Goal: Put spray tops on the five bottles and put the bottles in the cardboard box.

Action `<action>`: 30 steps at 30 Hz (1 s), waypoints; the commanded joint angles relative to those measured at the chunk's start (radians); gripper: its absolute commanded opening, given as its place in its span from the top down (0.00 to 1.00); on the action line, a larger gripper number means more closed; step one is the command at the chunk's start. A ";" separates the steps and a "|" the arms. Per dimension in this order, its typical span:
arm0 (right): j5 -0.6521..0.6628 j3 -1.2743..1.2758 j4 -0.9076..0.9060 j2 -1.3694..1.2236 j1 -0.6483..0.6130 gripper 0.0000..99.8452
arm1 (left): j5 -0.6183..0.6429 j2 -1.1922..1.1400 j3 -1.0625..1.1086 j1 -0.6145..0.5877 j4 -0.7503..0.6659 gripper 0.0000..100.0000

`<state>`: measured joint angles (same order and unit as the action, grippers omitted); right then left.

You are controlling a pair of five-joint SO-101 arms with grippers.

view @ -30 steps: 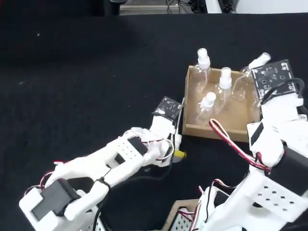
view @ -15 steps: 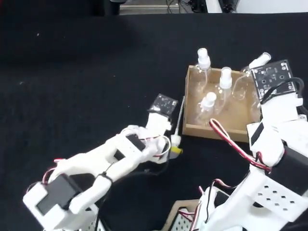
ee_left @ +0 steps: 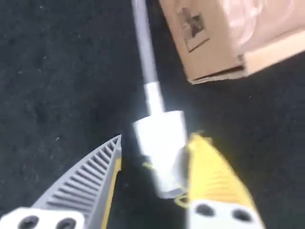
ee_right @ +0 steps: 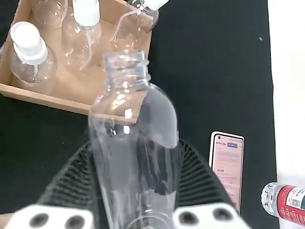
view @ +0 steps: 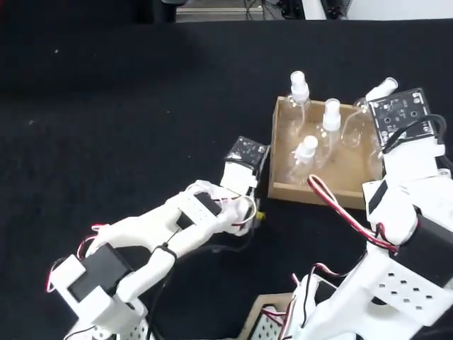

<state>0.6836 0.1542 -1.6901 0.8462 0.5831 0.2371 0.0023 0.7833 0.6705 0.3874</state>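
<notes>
A white spray top (ee_left: 159, 143) with a long tube lies on the black table just outside the cardboard box (ee_left: 214, 38). My left gripper (ee_left: 157, 140) stands open astride it, the yellow finger against the cap and the grey one a little apart. In the high view that gripper (view: 256, 212) sits by the box's (view: 311, 193) near left corner. My right gripper (ee_right: 135, 148) is shut on a clear bottle (ee_right: 133, 124) with a bare neck, held beside the box (ee_right: 47, 98). Several capped bottles (view: 306, 150) stand inside.
A phone (ee_right: 228, 162) lies on the black table near its edge and a red-labelled bottle (ee_right: 286, 200) on the white surface past it, beside the right arm. One capped bottle (view: 379, 91) leans at the box's far right corner. Open black table stretches to the left of the box.
The left gripper slid toward the box and now covers the spray top, which lay just ahead of its yellow fingertip before. The right arm has kept still.
</notes>
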 commanded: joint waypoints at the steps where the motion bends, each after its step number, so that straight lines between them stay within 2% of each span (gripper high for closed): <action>1: 0.006 -0.007 0.031 0.021 0.012 0.99 | 0.000 -0.002 -0.047 -0.008 0.014 0.94; 3: 0.006 -0.007 0.031 0.021 0.014 0.99 | -0.003 0.002 -0.068 -0.015 0.077 0.97; 9: 0.006 -0.007 0.029 0.021 0.012 0.99 | -0.035 0.140 -0.094 -0.096 0.321 0.97; 15: -0.003 -0.005 0.023 0.096 0.012 0.99 | -0.359 0.417 -0.001 -0.252 0.563 0.97; 21: -0.005 0.087 0.037 0.166 0.046 0.99 | -0.689 0.609 0.018 -0.555 0.802 0.97; 25: -0.058 0.266 0.192 0.174 0.143 0.99 | -0.847 0.621 0.038 -0.728 0.833 0.97; 30: -0.109 0.478 0.358 0.177 0.259 0.99 | -1.008 0.621 0.104 -0.846 0.829 0.97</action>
<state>0.6022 0.5608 -1.4277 0.9981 0.7702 -0.6452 0.5915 0.8677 -0.0890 1.2068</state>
